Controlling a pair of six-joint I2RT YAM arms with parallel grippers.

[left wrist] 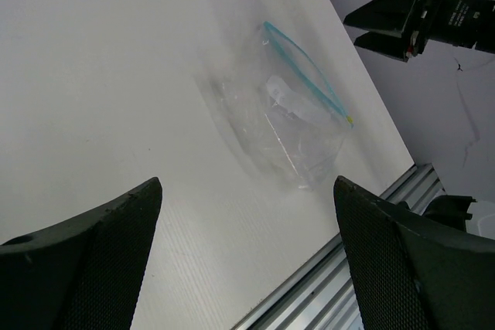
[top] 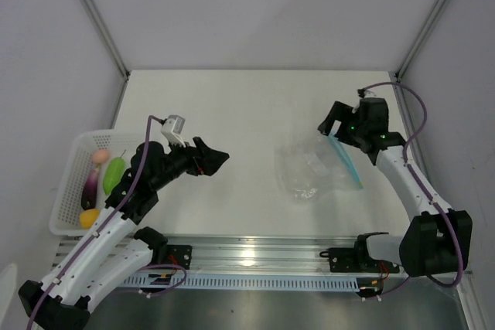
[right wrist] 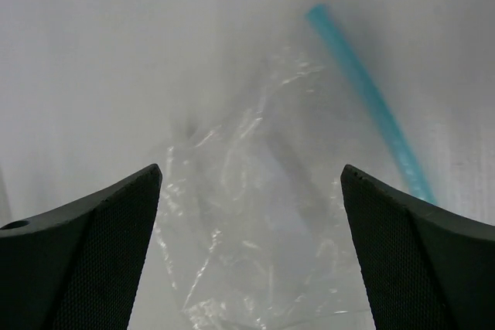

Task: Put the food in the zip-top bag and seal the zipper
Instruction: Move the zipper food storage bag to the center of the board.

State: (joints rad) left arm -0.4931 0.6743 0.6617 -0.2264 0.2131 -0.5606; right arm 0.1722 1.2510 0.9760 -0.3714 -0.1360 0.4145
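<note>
Food (top: 114, 174) — four small toy pieces, green, pink, purple and yellow — lies in the white basket (top: 68, 191) at the near left edge of the desk (top: 247, 106), beside the left forearm, with none of it bagged. We note that the left fingers (left wrist: 100, 253) are spread wide and hold nothing. They hang above bare desk to the right of the basket and point away from it, toward the zip-top bag (top: 309, 169). Farther right, well apart from the basket, the bag lies flat and crumpled on the desk, apparently empty. Its zipper (top: 346, 160) runs along the bag's right side, long axis slanting from far-left to near-right in the overhead view, so the mouth faces the right arm and away from the food. Farthest back, the right fingers (right wrist: 418, 245) are likewise apart and empty, hovering above the bag near the far end of the zipper; whether they touch the plastic we cannot tell. We judge the governing relation as follows. The left arm is the nearer to the food, yet the food lies behind its fingers, so that arm would have to swing round to the basket. The right arm, nearer the mouth, is the one placed to hold that edge open.
</note>
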